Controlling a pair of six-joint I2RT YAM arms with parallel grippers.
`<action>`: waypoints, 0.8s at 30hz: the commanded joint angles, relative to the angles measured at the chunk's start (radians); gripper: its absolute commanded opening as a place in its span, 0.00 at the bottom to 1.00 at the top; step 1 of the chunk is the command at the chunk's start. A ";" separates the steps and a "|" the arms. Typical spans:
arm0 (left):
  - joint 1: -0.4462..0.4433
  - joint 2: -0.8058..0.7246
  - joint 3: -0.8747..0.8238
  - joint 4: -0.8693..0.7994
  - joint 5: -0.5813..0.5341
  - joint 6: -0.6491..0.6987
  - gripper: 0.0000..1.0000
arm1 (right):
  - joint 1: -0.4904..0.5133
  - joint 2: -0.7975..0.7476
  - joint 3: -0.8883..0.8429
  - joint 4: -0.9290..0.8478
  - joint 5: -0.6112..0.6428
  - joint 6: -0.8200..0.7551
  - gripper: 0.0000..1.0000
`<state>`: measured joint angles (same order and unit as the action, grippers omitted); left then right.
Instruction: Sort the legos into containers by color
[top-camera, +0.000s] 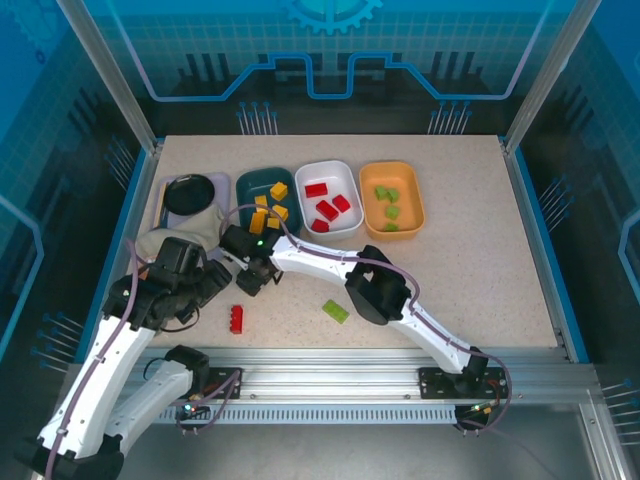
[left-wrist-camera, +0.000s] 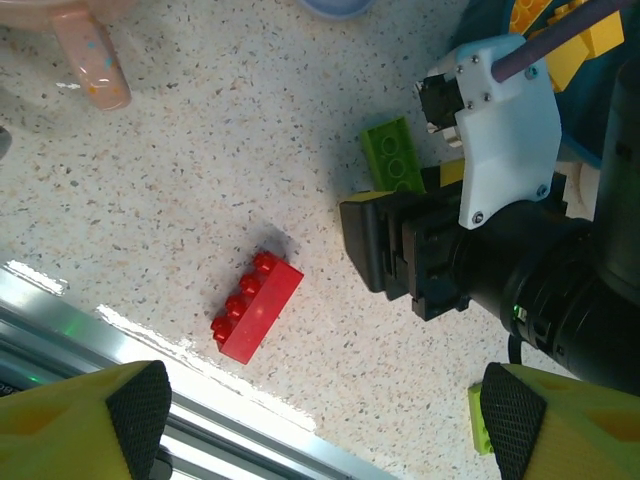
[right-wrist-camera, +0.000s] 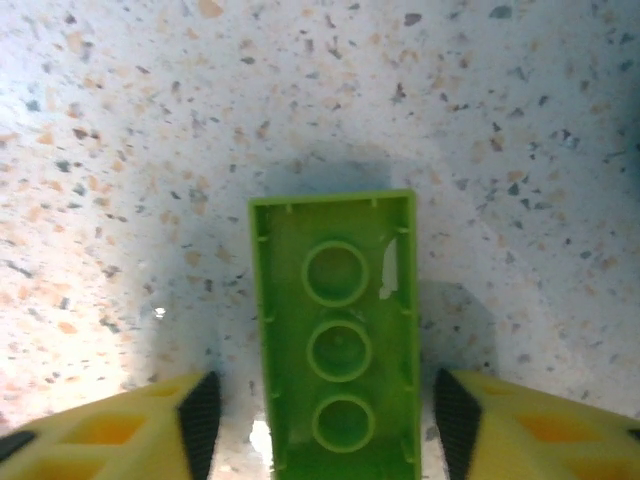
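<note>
Yellow fingers (left-wrist-camera: 95, 425) of the left gripper (top-camera: 200, 282) stand wide apart with nothing between them, hanging over the near edge of the table (top-camera: 480, 270). A red brick (left-wrist-camera: 255, 308) lies on its side just ahead of them, untouched; in the top view it sits at 4 o'clock from that gripper. A little farther in, the right gripper (right-wrist-camera: 325, 425) is down at the table with its fingers (right-wrist-camera: 195, 420) parted to either side of a green brick (right-wrist-camera: 335, 335). A sliver of table shows at each long side, so they straddle it without pinching yet. This brick lies upside down, hollow side and three round tubes facing up. It looks light, hard and glossy, so it should not crush but could slip or twist. The best hold is probably across the two long walls at mid-length, squarely and low. A second green brick (top-camera: 335, 311) lies loose at 4 o'clock from the right gripper. Farthest back, at 12 to 2 o'clock, stand the teal tray (top-camera: 246, 182) with yellow bricks (top-camera: 268, 212), the white tray (top-camera: 345, 172) with red ones, and the orange tray (top-camera: 412, 185) with green ones, likely this brick's home.
</note>
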<state>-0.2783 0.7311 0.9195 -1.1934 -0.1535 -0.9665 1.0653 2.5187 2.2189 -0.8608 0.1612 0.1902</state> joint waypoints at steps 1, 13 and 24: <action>0.008 -0.017 0.021 -0.043 -0.006 0.020 0.85 | -0.002 0.059 0.022 -0.047 0.027 0.017 0.51; 0.008 -0.017 0.007 -0.008 0.024 0.023 0.83 | 0.002 -0.090 -0.093 0.025 0.037 0.009 0.25; -0.082 0.192 0.043 0.328 0.230 0.094 0.82 | -0.185 -0.638 -0.562 0.083 0.029 0.140 0.25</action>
<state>-0.3153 0.8444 0.9245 -1.0145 -0.0074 -0.9127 0.9756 2.0132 1.7462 -0.7811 0.1757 0.2649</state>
